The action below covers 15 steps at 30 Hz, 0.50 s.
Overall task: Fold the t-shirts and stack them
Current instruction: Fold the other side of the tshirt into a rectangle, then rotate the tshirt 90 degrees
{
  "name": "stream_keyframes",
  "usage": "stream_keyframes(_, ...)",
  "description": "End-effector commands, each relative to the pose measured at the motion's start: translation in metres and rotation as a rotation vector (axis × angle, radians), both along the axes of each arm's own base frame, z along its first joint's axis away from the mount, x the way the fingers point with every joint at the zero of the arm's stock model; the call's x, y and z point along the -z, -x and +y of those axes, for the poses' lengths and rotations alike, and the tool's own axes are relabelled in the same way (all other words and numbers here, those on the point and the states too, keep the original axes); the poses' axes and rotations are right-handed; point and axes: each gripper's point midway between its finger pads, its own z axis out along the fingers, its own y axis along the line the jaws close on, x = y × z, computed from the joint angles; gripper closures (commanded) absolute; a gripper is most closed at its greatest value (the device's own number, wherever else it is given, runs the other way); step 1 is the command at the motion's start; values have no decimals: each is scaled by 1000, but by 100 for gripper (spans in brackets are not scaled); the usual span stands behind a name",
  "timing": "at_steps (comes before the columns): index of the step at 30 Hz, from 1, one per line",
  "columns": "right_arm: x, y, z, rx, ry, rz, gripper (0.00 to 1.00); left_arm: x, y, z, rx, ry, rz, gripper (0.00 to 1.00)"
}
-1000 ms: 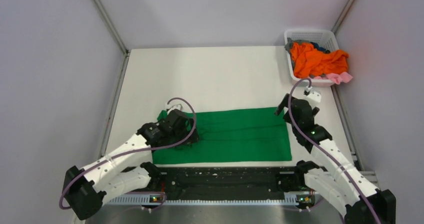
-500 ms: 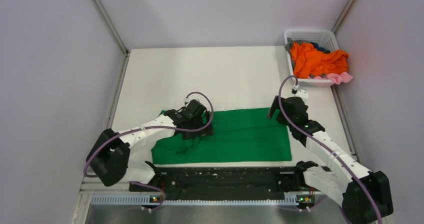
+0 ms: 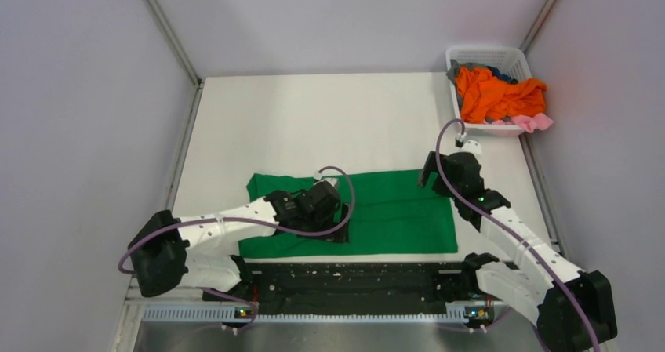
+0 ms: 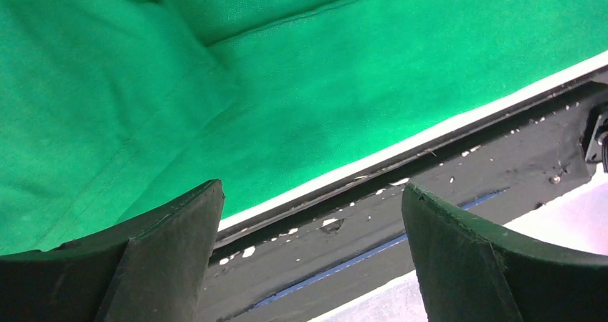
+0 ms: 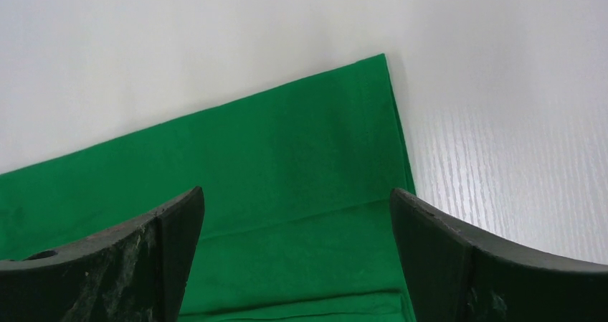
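Observation:
A bright green t-shirt [image 3: 392, 211] lies flat in a long folded rectangle near the table's front edge. My left gripper [image 3: 339, 230] hovers open over the middle of its near hem. In the left wrist view the green t-shirt [image 4: 287, 71] fills the top, and the left gripper [image 4: 312, 193] holds nothing. My right gripper [image 3: 430, 173] stands open above the shirt's far right corner. The right wrist view shows that corner of the t-shirt [image 5: 287, 164] beneath the empty right gripper [image 5: 296, 196]. An orange t-shirt [image 3: 498, 93] is heaped in the basket with a pink one [image 3: 533, 122] hanging over its rim.
The white lattice basket [image 3: 502, 54] sits at the far right corner of the table. A black rail [image 3: 353, 277] runs along the near edge, just below the shirt's hem, also the black rail [image 4: 430, 193] under the left fingers. Metal rails line both table sides.
My left arm has moved a short way right along the green shirt, to the middle of the near hem. The right gripper has shifted slightly left. Both stayed open.

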Motion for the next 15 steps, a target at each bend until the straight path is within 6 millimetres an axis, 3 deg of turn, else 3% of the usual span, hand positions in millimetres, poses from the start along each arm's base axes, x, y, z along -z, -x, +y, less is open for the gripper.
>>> stream_keyframes(1,-11,-8,14,-74,-28,-40,1,-23,-12,13,-71,2,-84,1)
stream_keyframes(4,-10,-10,30,-150,-66,-47,1,-47,-28,23,-154,38,-189,1)
stream_keyframes(8,2,-14,52,-228,-127,-22,1,-52,-67,70,-392,-6,-286,1)
stream_keyframes(12,22,-15,72,-298,-107,69,1,-34,-101,82,-499,131,-241,1)
stream_keyframes(15,44,-10,84,-338,-75,157,1,-10,-113,92,-553,79,-190,1)
